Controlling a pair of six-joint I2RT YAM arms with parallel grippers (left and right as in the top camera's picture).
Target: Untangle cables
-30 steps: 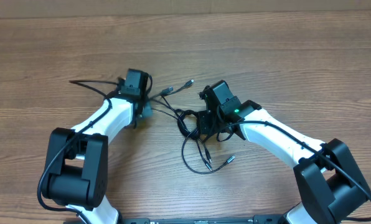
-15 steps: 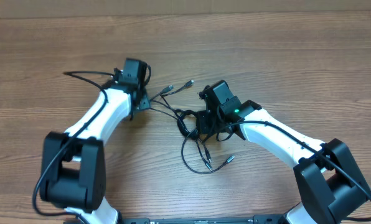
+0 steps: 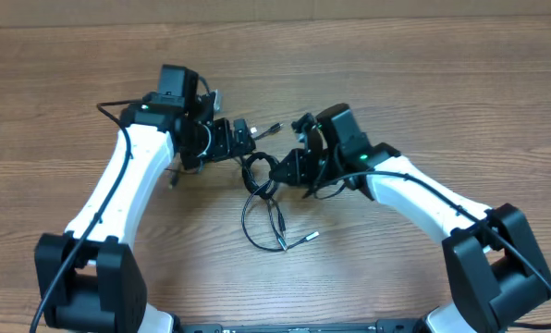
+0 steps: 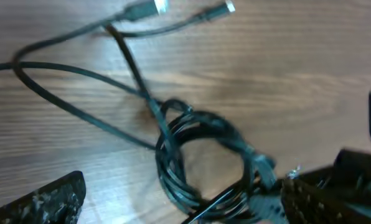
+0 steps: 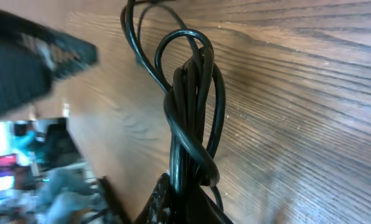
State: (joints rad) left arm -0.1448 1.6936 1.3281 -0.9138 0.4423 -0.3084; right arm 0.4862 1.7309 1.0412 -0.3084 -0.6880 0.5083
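Cables [image 3: 260,180] are hanging as one knot above the table [image 3: 423,74], directly between my two grippers. I am pinching the bundle with the right gripper [image 3: 283,169]. In its wrist view the cables [image 5: 195,106] are running straight into its closed jaws, twisted around each other just ahead of the fingertips. I judge this hold is serving as an anchor, so that the other side can pull against it.

The left gripper [image 3: 243,137] is standing wide open and carrying nothing. In its wrist view the coil is sitting between its two fingers [image 4: 48,199], and two plug ends [image 4: 148,7] are lying farther ahead of it. I think it is placed so for choosing one strand. A loose loop [image 3: 243,220] is trailing behind the right gripper, toward the arm bases.

Room between the grippers is tight, because they are near each other, so I am planning to pull outward only. Behind the left gripper the wood is showing bare, and the table edge ahead of both grippers is well apart from them.
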